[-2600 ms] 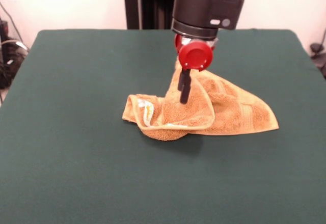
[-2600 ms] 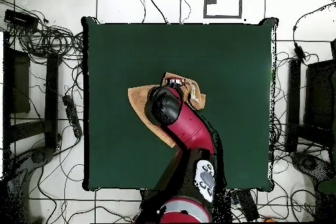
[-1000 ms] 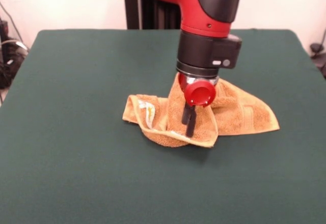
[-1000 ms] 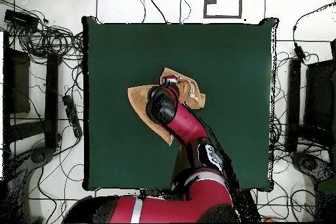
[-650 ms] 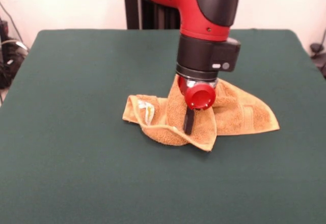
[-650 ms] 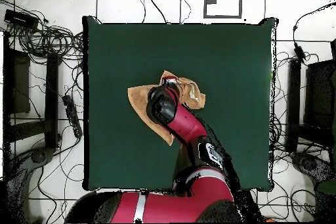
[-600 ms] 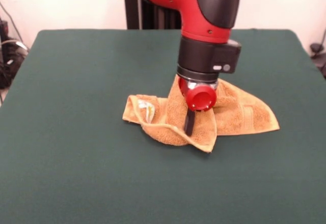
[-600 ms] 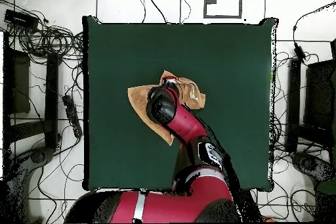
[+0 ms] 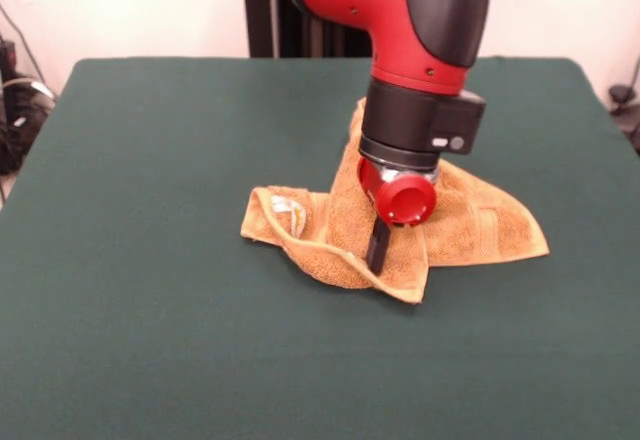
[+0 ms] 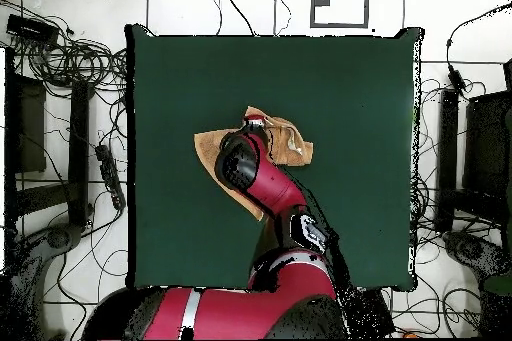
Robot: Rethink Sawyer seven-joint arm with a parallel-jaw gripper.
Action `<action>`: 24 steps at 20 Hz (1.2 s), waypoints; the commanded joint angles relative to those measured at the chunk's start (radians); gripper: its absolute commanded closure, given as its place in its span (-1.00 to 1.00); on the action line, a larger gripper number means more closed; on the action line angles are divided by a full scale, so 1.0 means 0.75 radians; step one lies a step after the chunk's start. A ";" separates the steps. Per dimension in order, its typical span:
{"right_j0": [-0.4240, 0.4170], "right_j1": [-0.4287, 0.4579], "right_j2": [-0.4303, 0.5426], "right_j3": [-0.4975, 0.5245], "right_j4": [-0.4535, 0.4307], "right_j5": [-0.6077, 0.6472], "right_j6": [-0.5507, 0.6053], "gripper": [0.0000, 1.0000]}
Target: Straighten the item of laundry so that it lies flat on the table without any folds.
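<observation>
Your red and black Sawyer arm reaches down over the middle of the large dark green felt-topped table [image 9: 130, 340], its black gripper [image 9: 378, 247] set low against the folded-over near flap of the small orange-tan terry hand towel [image 9: 480, 230]. From the front view the fingers read as a single dark bar, the jaws drawn close together and apparently pinching the flap's upper layer just above its bordered edge; the contact itself is partly hidden by the red wrist knob, so treat that grip as likely, not certain.

The towel sits roughly at the table's centre, crumpled rather than flat. One layer lies spread toward the right of the front view, its woven band showing. A second layer is doubled back over it and rises in a peak toward the wrist, with the cloth resting on its own rather than being held up by the gripper. At the left, a curled corner shows the small white label [image 9: 291, 215].

In the overhead view the arm covers much of the towel [image 10: 208, 147]; only its tan corners stick out either side of the wrist.

The hold on the flap's edge makes sense for your task: that fold has to be drawn back off the lower layer before the towel can lie flat. The rolled label corner will likely need separate attention.
</observation>
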 commanded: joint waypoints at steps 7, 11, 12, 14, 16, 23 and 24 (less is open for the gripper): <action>0.179 -0.091 -0.095 0.142 0.107 0.252 0.196 1.00; 0.242 -0.227 -0.256 0.164 0.044 0.510 0.164 1.00; 0.245 -0.256 -0.280 0.164 0.019 0.561 0.159 1.00; 0.240 -0.305 -0.316 0.163 -0.028 0.646 0.142 1.00; 0.221 -0.341 -0.326 0.169 -0.065 0.681 0.122 1.00; 0.199 -0.394 -0.360 0.166 -0.164 0.780 0.089 1.00; 0.191 -0.402 -0.359 0.169 -0.173 0.784 0.086 1.00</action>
